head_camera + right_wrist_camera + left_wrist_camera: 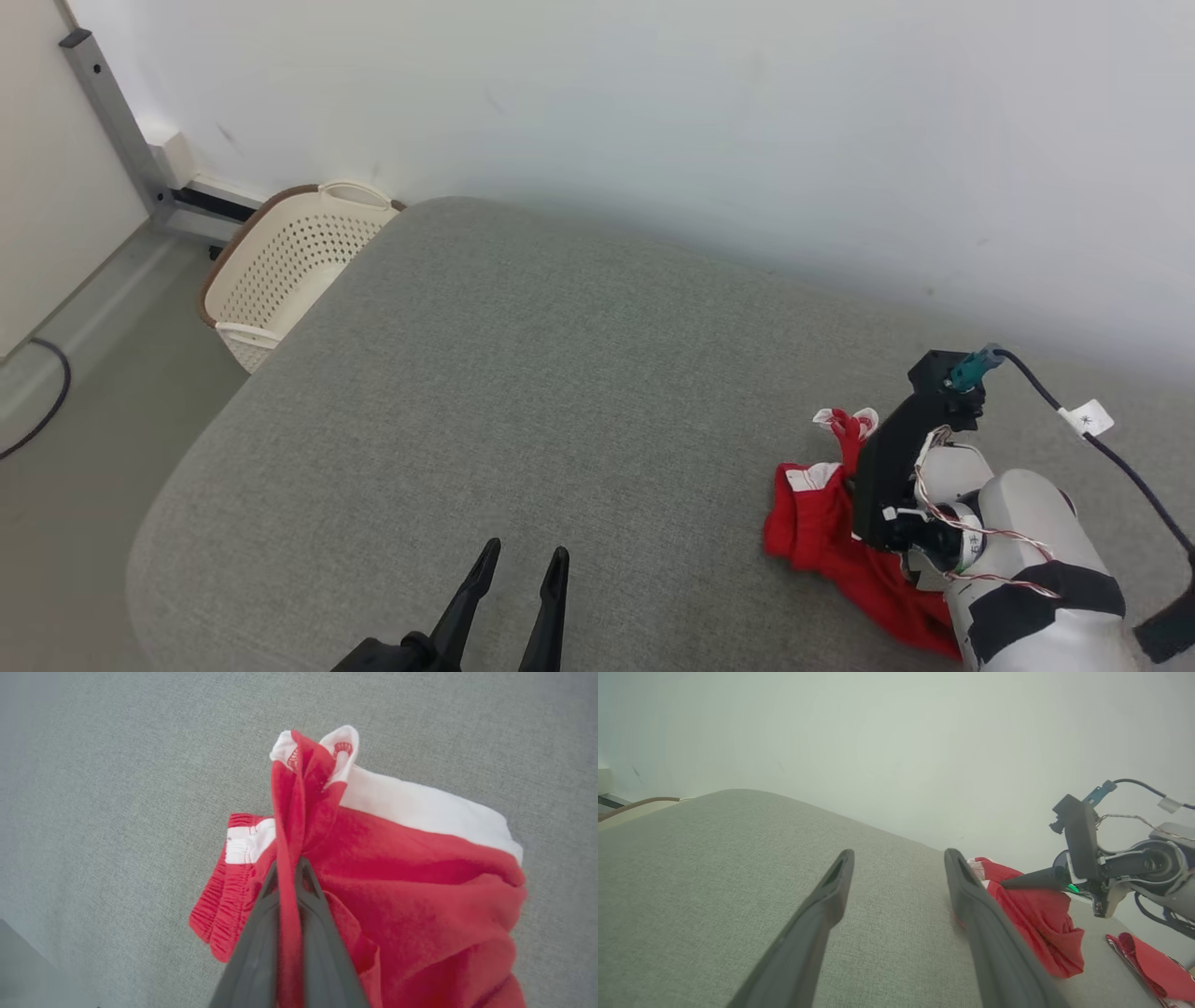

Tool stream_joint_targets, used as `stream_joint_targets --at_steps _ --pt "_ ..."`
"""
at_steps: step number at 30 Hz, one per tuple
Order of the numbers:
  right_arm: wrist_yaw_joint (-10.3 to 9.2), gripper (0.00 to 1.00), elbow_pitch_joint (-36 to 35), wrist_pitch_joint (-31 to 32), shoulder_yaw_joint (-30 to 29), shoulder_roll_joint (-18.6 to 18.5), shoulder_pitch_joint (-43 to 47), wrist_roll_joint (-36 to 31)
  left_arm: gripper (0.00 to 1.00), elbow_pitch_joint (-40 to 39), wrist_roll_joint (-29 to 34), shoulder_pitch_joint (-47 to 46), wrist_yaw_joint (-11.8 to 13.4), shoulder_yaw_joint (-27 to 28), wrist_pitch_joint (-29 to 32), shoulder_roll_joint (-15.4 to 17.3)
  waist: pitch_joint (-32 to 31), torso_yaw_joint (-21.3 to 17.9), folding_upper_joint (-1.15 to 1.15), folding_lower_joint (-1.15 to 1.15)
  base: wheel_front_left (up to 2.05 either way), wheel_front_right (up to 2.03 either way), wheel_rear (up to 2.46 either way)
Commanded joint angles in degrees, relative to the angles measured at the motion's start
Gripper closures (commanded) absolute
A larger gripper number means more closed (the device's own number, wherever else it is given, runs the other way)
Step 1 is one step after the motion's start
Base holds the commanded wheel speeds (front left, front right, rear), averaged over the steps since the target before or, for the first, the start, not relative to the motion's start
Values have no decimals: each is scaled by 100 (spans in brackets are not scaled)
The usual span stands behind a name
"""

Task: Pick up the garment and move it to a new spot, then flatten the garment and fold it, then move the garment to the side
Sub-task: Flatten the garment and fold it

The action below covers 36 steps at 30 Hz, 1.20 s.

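Note:
The garment point(814, 525) is red cloth with white trim, bunched at the right side of the grey cushion point(523, 392). My right gripper point(288, 870) is shut on a fold of the garment point(411, 877), a strip of red cloth pinched between its fingers and pulled up. In the left wrist view the garment point(1036, 914) hangs from the right gripper point(1008, 883), lifted off the cushion at that end. My left gripper point(523, 560) stands open and holds nothing, near the cushion's front edge, well left of the garment. The left fingers point(822, 905) point across the bare cushion.
A cream perforated laundry basket point(280, 266) stands on the floor off the cushion's far left corner. A white wall point(747, 121) runs behind the cushion. A black cable point(1111, 439) trails from the right arm. Bare cushion spreads left of the garment.

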Motion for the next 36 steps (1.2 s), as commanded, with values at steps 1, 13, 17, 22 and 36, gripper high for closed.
stream_joint_targets --at_steps 1,13,17,22,36 --pt "1 100 213 -115 75 4 -95 61 0 16 -49 67 -11 -9 0 -8 42 150 0 0 0 0 0" --pt "1 0 1060 -680 426 3 -449 163 0 -17 -78 70 39 76 -40 -1 67 166 0 0 0 0 0" --pt "1 0 767 -973 497 3 -507 482 0 -44 -73 107 42 95 -55 9 -30 -30 0 0 0 0 0" --pt "1 0 207 -1274 287 -88 -262 141 0 -87 -66 129 87 131 -66 13 -148 -287 0 0 0 0 0" --pt "1 100 -715 -2054 394 -125 1288 -216 0 -133 -86 100 101 184 -69 29 -141 -470 0 0 0 0 0"
